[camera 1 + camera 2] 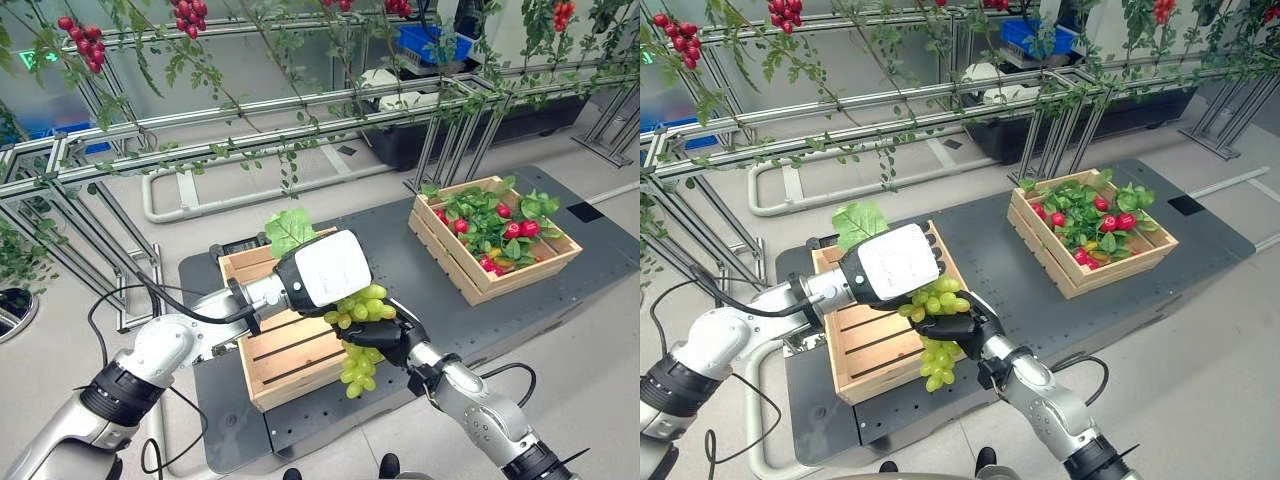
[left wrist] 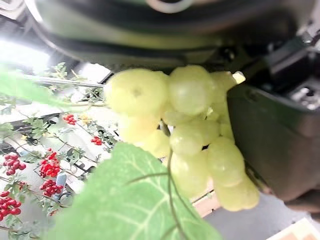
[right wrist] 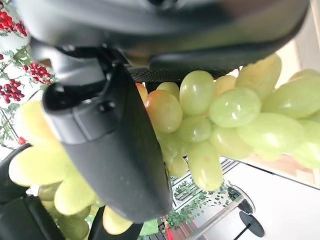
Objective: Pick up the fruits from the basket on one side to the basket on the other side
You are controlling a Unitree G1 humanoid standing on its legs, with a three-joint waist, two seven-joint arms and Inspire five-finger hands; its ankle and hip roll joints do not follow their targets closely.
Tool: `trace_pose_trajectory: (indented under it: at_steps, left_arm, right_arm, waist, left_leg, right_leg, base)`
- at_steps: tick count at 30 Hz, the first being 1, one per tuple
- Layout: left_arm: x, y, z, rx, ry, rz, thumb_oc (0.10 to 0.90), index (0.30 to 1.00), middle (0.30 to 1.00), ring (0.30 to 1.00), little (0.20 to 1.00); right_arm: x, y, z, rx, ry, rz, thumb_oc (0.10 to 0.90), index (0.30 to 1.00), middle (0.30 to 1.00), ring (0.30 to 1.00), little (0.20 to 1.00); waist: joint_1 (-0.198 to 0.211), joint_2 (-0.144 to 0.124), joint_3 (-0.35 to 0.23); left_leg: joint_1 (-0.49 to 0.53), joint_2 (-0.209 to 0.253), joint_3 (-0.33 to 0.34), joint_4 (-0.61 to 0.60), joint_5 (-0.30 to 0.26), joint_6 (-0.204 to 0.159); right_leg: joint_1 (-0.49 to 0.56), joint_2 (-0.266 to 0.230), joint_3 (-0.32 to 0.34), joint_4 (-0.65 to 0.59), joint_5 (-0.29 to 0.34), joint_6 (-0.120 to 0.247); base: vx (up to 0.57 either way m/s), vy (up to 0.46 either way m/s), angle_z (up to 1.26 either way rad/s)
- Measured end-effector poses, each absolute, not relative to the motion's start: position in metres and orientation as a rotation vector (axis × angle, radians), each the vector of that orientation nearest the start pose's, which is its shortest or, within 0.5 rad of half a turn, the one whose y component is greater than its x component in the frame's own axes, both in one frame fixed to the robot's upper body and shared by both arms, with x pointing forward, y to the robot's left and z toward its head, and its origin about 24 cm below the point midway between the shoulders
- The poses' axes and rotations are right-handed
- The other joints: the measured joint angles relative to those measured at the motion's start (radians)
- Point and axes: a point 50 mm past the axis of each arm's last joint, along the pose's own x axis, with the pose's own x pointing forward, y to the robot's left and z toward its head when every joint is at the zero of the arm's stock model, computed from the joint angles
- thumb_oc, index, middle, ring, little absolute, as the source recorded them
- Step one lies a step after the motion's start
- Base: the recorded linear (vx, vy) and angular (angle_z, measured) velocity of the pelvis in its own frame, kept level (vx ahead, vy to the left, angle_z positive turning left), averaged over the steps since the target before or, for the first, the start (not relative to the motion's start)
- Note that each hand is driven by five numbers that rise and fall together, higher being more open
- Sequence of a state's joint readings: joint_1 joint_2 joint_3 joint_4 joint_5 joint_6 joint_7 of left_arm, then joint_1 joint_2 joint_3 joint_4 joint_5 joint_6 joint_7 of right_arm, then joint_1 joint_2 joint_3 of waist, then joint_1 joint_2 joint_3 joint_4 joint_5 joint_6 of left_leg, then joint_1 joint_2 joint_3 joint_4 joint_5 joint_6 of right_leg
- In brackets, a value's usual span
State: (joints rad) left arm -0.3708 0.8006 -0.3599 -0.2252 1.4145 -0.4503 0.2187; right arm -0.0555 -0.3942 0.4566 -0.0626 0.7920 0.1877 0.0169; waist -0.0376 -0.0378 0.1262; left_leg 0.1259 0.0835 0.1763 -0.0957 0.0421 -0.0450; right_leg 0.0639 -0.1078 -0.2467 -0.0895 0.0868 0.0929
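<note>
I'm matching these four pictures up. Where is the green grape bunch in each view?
Left eye view: green grape bunch between both hands, at the near crate's right edge.
Right eye view: lower centre, same spot.
Left wrist view: centre, behind a leaf.
Right wrist view: across the middle.
Shared landmark: the near crate.

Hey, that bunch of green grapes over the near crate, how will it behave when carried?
The bunch of green grapes will probably flop: its lower part dangles past the right hand. Loose round berries may drop off if squeezed. The left hand likely steadies it.

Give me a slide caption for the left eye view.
Both dark hands, left hand and right hand, hold a green grape bunch above the near slatted wooden crate.
</note>
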Motion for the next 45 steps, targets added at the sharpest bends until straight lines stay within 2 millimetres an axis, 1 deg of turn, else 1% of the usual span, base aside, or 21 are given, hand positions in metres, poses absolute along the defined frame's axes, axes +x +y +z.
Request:
trace_pose_trajectory:
  at_steps: [3,6,8,9,11,14,18,22,25,27,30,31,33,34,35,36,37,39,42,44,45]
  left_arm:
    - [0.256,0.132,0.153,2.01,-1.183,-0.357,0.8,0.9,0.9,0.9,0.9]
    - [0.252,0.139,0.162,1.98,-1.175,-0.282,0.8,0.9,0.9,0.9,0.9]
    - [0.252,0.145,0.171,1.983,-1.174,-0.202,0.8,0.9,0.9,0.9,0.9]
    - [0.253,0.149,0.179,1.974,-1.171,-0.14,0.8,0.9,0.9,0.9,0.9]
    - [0.253,0.156,0.192,1.966,-1.161,-0.044,0.8,0.9,0.9,0.9,0.9]
    - [0.255,0.169,0.207,1.963,-1.112,0.095,0.8,0.9,0.9,0.9,0.9]
    - [0.256,0.177,0.213,1.938,-1.063,0.156,0.8,0.9,0.9,0.9,0.9]
    - [0.256,0.186,0.211,1.891,-0.993,0.178,0.8,0.9,0.9,0.9,0.9]
    - [0.252,0.2,0.206,1.824,-0.916,0.182,0.8,0.9,0.9,0.9,0.9]
    - [0.249,0.207,0.202,1.732,-0.866,0.173,0.8,0.9,0.9,0.9,0.9]
    - [0.244,0.222,0.19,1.485,-0.767,0.152,0.8,0.9,0.9,0.9,0.9]
    - [0.244,0.224,0.188,1.434,-0.751,0.146,0.8,0.9,0.9,0.9,0.9]
    - [0.239,0.233,0.167,1.139,-0.654,0.169,0.8,0.9,0.9,0.9,0.9]
    - [0.238,0.234,0.157,1.006,-0.605,0.178,0.8,0.9,0.9,0.9,0.9]
    - [0.237,0.235,0.151,0.933,-0.576,0.184,0.8,0.9,0.9,0.9,0.9]
    - [0.236,0.235,0.141,0.809,-0.531,0.202,0.8,0.9,0.9,0.9,0.9]
    - [0.236,0.235,0.133,0.744,-0.496,0.209,0.8,0.9,0.9,0.9,0.9]
    - [0.238,0.231,0.122,0.661,-0.451,0.205,0.8,0.9,0.9,0.9,0.9]
    - [0.238,0.222,0.115,0.582,-0.424,0.16,0.8,0.9,0.9,0.9,0.9]
    - [0.239,0.214,0.109,0.52,-0.404,0.123,0.8,0.9,0.9,0.9,0.9]
    - [0.239,0.213,0.108,0.507,-0.398,0.116,0.8,0.9,0.9,0.9,0.9]
  right_arm:
    - [0.233,-0.105,0.026,0.356,0.34,0.481,0.4,0.3,0.3,0.3,0.3]
    - [0.234,-0.117,0.023,0.35,0.346,0.388,0.4,0.3,0.3,0.3,0.3]
    - [0.237,-0.136,0.018,0.317,0.347,0.289,0.4,0.3,0.3,0.3,0.3]
    - [0.238,-0.148,0.013,0.293,0.362,0.228,0.4,0.3,0.3,0.3,0.3]
    - [0.235,-0.165,0.008,0.246,0.375,0.162,0.4,0.3,0.3,0.3,0.3]
    - [0.229,-0.183,0.0,0.199,0.409,0.096,0.4,0.3,0.3,0.3,0.3]
    - [0.223,-0.196,-0.003,0.181,0.422,0.036,0.4,0.3,0.3,0.3,0.3]
    - [0.223,-0.201,-0.002,0.181,0.415,0.005,0.4,0.3,0.3,0.3,0.3]
    - [0.223,-0.201,-0.002,0.183,0.415,0.001,0.4,0.3,0.3,0.3,0.3]
    - [0.221,-0.201,-0.004,0.184,0.419,-0.002,0.4,0.3,0.3,0.3,0.3]
    - [0.218,-0.2,-0.007,0.182,0.421,-0.017,0.4,0.3,0.3,0.3,0.3]
    - [0.218,-0.2,-0.007,0.187,0.421,-0.021,0.4,0.3,0.3,0.3,0.3]
    - [0.217,-0.197,-0.008,0.211,0.417,-0.028,0.4,0.3,0.3,0.3,0.3]
    - [0.216,-0.196,-0.009,0.219,0.414,-0.03,0.4,0.3,0.3,0.3,0.3]
    - [0.216,-0.195,-0.009,0.222,0.415,-0.03,0.4,0.3,0.3,0.3,0.3]
    - [0.216,-0.194,-0.009,0.227,0.412,-0.029,0.4,0.3,0.3,0.3,0.3]
    - [0.216,-0.194,-0.009,0.23,0.412,-0.027,0.4,0.3,0.3,0.3,0.3]
    - [0.216,-0.193,-0.009,0.233,0.411,-0.017,0.4,0.3,0.3,0.3,0.3]
    - [0.216,-0.192,-0.008,0.242,0.404,-0.005,0.4,0.3,0.3,0.3,0.3]
    - [0.217,-0.191,-0.007,0.285,0.393,0.015,0.4,0.3,0.3,0.3,0.3]
    - [0.217,-0.191,-0.007,0.288,0.39,0.019,0.4,0.3,0.3,0.3,0.3]
  waist:
    - [0.0,0.0,0.0]
    - [0.001,0.0,0.0]
    - [0.004,-0.002,-0.002]
    - [0.002,-0.005,-0.003]
    - [0.001,-0.005,-0.004]
    - [-0.003,-0.003,-0.008]
    - [-0.004,0.0,-0.01]
    - [-0.004,0.008,-0.014]
    - [-0.005,0.013,-0.018]
    - [-0.003,0.014,-0.018]
    - [0.0,0.015,-0.019]
    - [0.001,0.015,-0.019]
    - [0.0,0.018,-0.023]
    - [-0.001,0.017,-0.023]
    - [-0.001,0.016,-0.024]
    - [0.002,0.015,-0.025]
    - [0.002,0.013,-0.026]
    - [0.004,0.007,-0.03]
    - [0.006,-0.006,-0.031]
    - [0.021,-0.014,-0.03]
    - [0.025,-0.016,-0.028]
  left_leg:
    - [0.0,0.0,0.002,0.0,0.0,0.001]
    - [0.0,0.0,0.011,0.0,-0.002,0.002]
    - [0.001,-0.001,0.014,0.0,-0.003,0.002]
    - [0.001,-0.001,0.015,0.0,-0.004,0.002]
    - [0.0,-0.001,0.017,0.0,-0.005,0.002]
    - [-0.001,0.0,0.02,0.0,-0.007,0.002]
    - [-0.003,0.0,0.022,0.0,-0.005,0.005]
    - [-0.003,0.0,0.023,0.0,-0.005,0.005]
    - [-0.002,0.001,0.027,0.0,-0.008,0.002]
    - [-0.001,0.001,0.03,0.0,-0.008,0.001]
    - [0.001,0.002,0.042,0.0,-0.01,0.002]
    - [0.002,0.002,0.045,0.0,-0.01,0.002]
    - [0.005,0.002,0.052,0.002,-0.012,0.004]
    - [0.004,0.003,0.052,0.006,-0.012,0.003]
    - [0.004,0.005,0.055,0.006,-0.012,0.003]
    - [0.004,0.007,0.065,0.006,-0.012,0.002]
    - [0.004,0.011,0.073,0.006,-0.013,0.001]
    - [0.008,0.018,0.081,0.006,-0.014,-0.004]
    - [0.022,0.025,0.107,0.008,-0.019,-0.013]
    - [0.034,0.034,0.093,0.016,-0.03,-0.027]
    - [0.034,0.035,0.083,0.023,-0.034,-0.03]
  right_leg:
    - [-0.001,0.0,0.003,0.0,0.0,0.0]
    - [-0.003,0.0,0.012,0.0,0.0,0.001]
    - [-0.004,0.0,0.015,0.0,0.0,0.002]
    - [-0.004,0.0,0.015,0.0,0.0,0.002]
    - [-0.007,0.0,0.017,0.0,0.0,0.002]
    - [-0.011,0.001,0.019,0.0,0.0,0.002]
    - [-0.016,0.002,0.024,0.0,0.0,0.002]
    - [-0.017,0.002,0.025,0.0,0.0,0.003]
    - [-0.019,0.003,0.029,0.0,0.0,0.003]
    - [-0.02,0.005,0.04,-0.001,0.001,0.002]
    - [-0.023,0.006,0.047,-0.004,0.001,0.002]
    - [-0.024,0.007,0.049,-0.004,0.001,0.003]
    - [-0.029,0.007,0.055,-0.004,0.001,0.003]
    - [-0.03,0.011,0.059,-0.004,0.001,0.003]
    - [-0.033,0.015,0.068,-0.004,0.001,0.002]
    - [-0.037,0.017,0.074,-0.004,0.002,0.002]
    - [-0.039,0.024,0.077,-0.004,0.002,0.001]
    - [-0.042,0.034,0.091,-0.004,0.001,0.0]
    - [-0.046,0.052,0.122,-0.005,0.001,-0.009]
    - [-0.056,0.066,0.165,-0.004,0.003,-0.014]
    - [-0.057,0.068,0.174,-0.004,0.004,-0.016]
  base:
    - [0.0,0.001,-0.01]
    - [0.0,0.001,-0.03]
    - [0.01,-0.007,-0.05]
    - [0.0,0.0,0.0]
    - [0.01,-0.008,-0.04]
    - [0.01,-0.011,-0.06]
    - [0.01,-0.021,-0.05]
    - [0.0,-0.009,0.0]
    - [0.01,-0.047,-0.04]
    - [0.0,-0.076,-0.06]
    - [0.0,-0.118,-0.08]
    - [0.0,-0.147,-0.1]
    - [-0.01,-0.163,-0.14]
    - [-0.02,-0.138,-0.13]
    - [-0.03,-0.182,-0.11]
    - [-0.03,-0.195,-0.15]
    - [-0.03,-0.197,-0.16]
    - [-0.03,-0.168,-0.17]
    - [-0.04,-0.151,-0.36]
    - [-0.03,-0.043,-0.59]
    - [-0.04,0.067,-0.55]
